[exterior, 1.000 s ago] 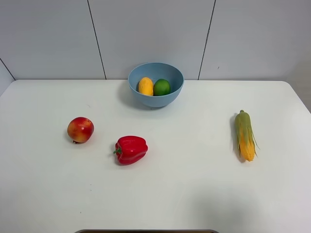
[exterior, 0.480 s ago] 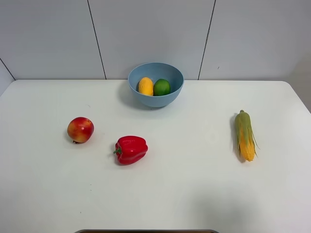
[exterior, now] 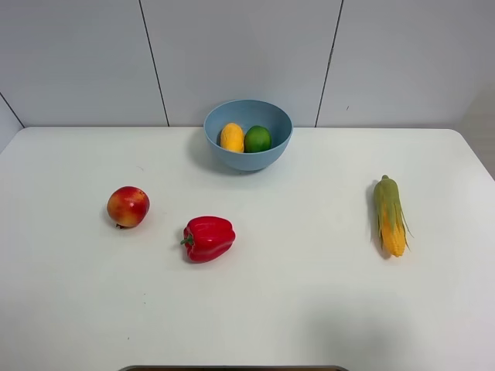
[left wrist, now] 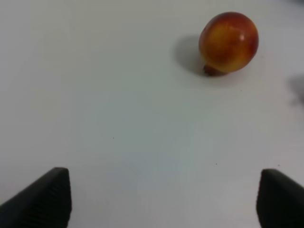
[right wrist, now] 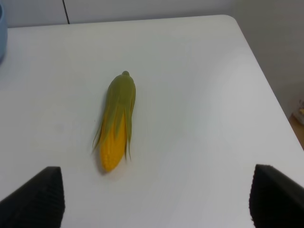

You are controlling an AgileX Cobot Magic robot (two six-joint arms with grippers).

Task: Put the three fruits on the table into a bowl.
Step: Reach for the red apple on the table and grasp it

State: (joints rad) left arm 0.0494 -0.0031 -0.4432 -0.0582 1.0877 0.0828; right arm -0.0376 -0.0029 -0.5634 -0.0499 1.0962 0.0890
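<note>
The light-blue bowl (exterior: 248,134) stands at the back middle of the white table (exterior: 294,309). Inside it lie the yellow-orange mango (exterior: 231,137) and the green lime (exterior: 257,138), side by side. The red-and-yellow apple-like fruit (exterior: 128,206) rests on the table's left side, and the left wrist view shows that fruit (left wrist: 228,42) well ahead of my left gripper (left wrist: 161,190). That gripper is open with nothing between its fingers. My right gripper (right wrist: 156,190) is also open and empty, hovering near the corn cob. Neither gripper shows in the exterior view.
A glossy red bell pepper (exterior: 207,238) lies right of the apple-like fruit. A green-husked corn cob (exterior: 389,216) lies on the right side, and in the right wrist view the cob (right wrist: 117,121) is well away from the table's rounded corner (right wrist: 232,21).
</note>
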